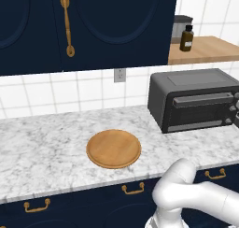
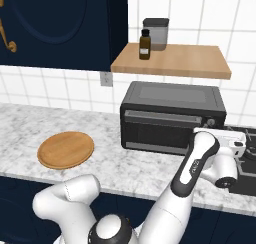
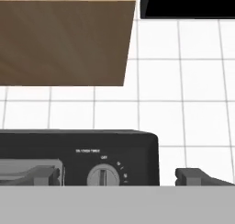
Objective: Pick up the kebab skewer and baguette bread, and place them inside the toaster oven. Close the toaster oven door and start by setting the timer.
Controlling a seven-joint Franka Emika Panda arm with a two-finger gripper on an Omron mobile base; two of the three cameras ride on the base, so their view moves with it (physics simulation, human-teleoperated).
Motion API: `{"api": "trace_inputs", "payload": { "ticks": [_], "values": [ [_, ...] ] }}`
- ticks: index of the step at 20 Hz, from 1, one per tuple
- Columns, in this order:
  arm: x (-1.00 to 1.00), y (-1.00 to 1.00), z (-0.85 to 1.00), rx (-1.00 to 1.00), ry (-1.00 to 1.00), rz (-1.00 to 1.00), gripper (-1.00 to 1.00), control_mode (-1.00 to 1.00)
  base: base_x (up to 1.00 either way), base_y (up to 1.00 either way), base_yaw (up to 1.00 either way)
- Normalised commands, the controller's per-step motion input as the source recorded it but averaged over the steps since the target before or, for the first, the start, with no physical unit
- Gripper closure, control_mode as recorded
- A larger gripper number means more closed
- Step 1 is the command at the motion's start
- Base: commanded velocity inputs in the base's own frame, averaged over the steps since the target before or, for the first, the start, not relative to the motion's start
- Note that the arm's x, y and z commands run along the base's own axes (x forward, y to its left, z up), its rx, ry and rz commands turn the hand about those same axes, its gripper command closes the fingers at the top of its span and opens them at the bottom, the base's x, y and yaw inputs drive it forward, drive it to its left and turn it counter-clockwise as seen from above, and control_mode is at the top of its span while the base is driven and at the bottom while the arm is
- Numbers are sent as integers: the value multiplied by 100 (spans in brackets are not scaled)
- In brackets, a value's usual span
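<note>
Item: oven point(image 2: 172, 118), dark grey, on the marble counter point(image 1: 42, 143) under the wooden shelf point(image 2: 172, 60), door point(image 2: 162, 130) shut. I see my gripper point(image 3: 112, 176) spread apart, empty, facing the knob point(image 3: 103, 176). Round wooden board point(image 1: 113, 148) bare.

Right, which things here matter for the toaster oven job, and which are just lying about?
Job: dark grey boxy toaster oven, its glass-fronted toaster oven door shut, round grey timer knob, open gripper.
Lying about: round wooden board, brown bottle, grey canister.

Dk grey toaster oven point(image 1: 196, 98), marbled wht counter point(image 1: 42, 147).
</note>
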Motion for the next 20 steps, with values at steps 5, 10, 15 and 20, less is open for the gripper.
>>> {"api": "trace_inputs", "payload": {
  "ticks": [5, 10, 15, 20],
  "values": [
    [10, 0, -1, 0, -1, -1, -100, -100, 0, 0, 0],
    [25, 0, -5, 0, 0, -1, -100, -100, 0, 0, 0],
    [18, -5, -9, 0, 0, -1, -100, -100, 0, 0, 0],
    [14, -32, -6, 0, 0, -1, -100, -100, 0, 0, 0]
  ]
}}
